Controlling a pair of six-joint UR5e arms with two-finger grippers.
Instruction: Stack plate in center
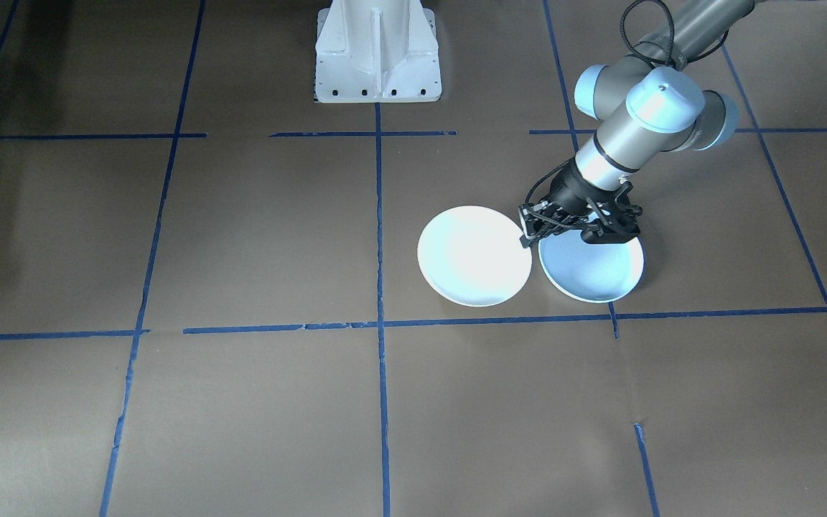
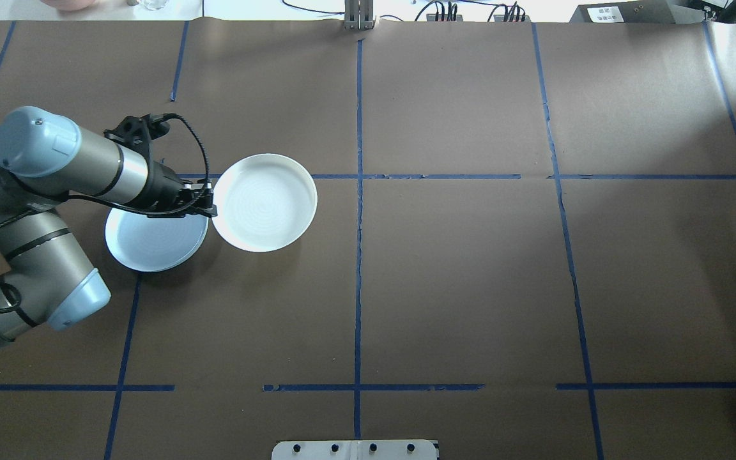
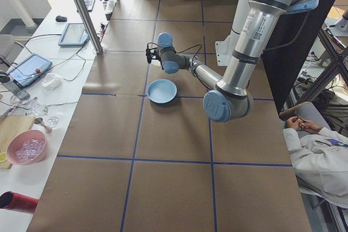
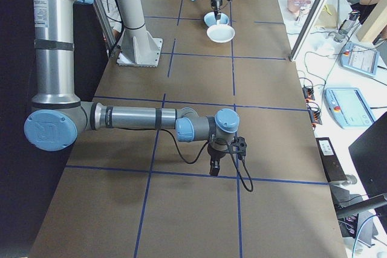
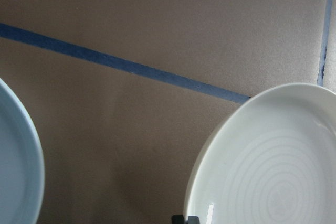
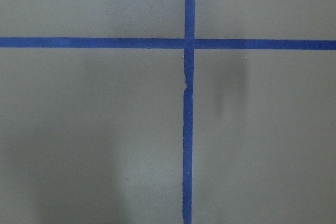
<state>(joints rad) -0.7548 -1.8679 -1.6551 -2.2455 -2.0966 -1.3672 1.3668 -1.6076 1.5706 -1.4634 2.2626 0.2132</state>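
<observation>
Two plates sit side by side right of middle in the front view: the white plate (image 1: pixel 474 255) and a blue plate (image 1: pixel 593 269), left tool (image 1: pixel 528 237) at the white rim. Overhead, the tool (image 2: pixel 209 203) looks clamped on that rim, seemingly to carry it. The left wrist view shows the ringed plate (image 5: pixel 273 166) lower right. In the right side view, the right tool (image 4: pixel 214 166) hangs over bare desk (image 4: pixel 193 209); its state I cannot tell.

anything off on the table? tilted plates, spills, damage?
Nothing stands out. Two plates lie side by side, not stacked: a white plate and a bluer plate. No spills or chips visible. The left tool is at the white plate's near rim, over the blue one. Blue tape lines have small gaps only.
</observation>
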